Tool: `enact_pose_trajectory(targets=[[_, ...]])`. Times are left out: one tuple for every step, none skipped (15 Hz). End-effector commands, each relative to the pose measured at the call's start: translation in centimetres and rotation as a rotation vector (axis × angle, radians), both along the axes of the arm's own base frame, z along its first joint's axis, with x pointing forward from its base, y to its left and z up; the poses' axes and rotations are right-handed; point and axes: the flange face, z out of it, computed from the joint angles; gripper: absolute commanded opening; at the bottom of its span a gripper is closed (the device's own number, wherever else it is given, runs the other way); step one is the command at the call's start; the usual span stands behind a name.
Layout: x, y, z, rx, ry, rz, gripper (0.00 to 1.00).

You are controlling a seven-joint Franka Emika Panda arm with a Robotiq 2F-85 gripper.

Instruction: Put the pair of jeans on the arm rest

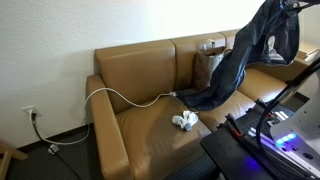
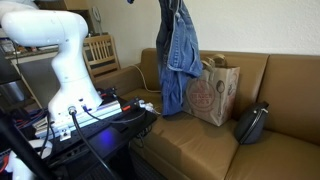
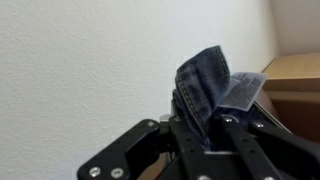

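The pair of jeans (image 1: 240,60) is blue denim and hangs long from my gripper (image 1: 290,8), lifted high above the tan leather sofa; its lower end trails onto the seat. It also hangs in an exterior view (image 2: 178,50). In the wrist view my gripper (image 3: 205,125) is shut on a fold of the jeans (image 3: 205,80). The arm rest (image 1: 105,130) is the padded tan arm at the sofa's left end, far from the jeans.
A brown paper bag (image 2: 212,92) stands on the seat against the backrest. A small white-grey cloth lump (image 1: 185,121) lies on the seat, with a white cable (image 1: 120,96) across the cushion. A dark bag (image 2: 252,122) sits further along. The robot base (image 2: 70,70) stands in front.
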Motion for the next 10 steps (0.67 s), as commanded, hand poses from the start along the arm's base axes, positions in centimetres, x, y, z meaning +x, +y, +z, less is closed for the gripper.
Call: enact_pose_trajectory(targets=[[-2.9,4.6,3.0,-0.16,-0.047,-0.091,0.06],[-3.6,6.0,3.4,-0.201,-0.054,-0.105,0.06],[-4.0,7.3,3.9,-0.247,-0.059,-0.105,0.06],[-3.3,7.6,7.4,-0.258,-0.047,-0.098,0.06],[-3.5,8.8,7.7,-0.293,-0.054,-0.056,0.06],[-3.3,9.3,8.0,-0.304,-0.071,-0.002,0.06],[-2.9,9.6,8.4,-0.306,-0.088,0.053,0.06],[-2.3,9.8,8.3,-0.287,-0.108,0.127,0.06],[-1.7,10.1,8.0,-0.262,-0.125,0.186,0.06],[-0.5,10.5,7.0,-0.229,-0.121,0.245,0.06]])
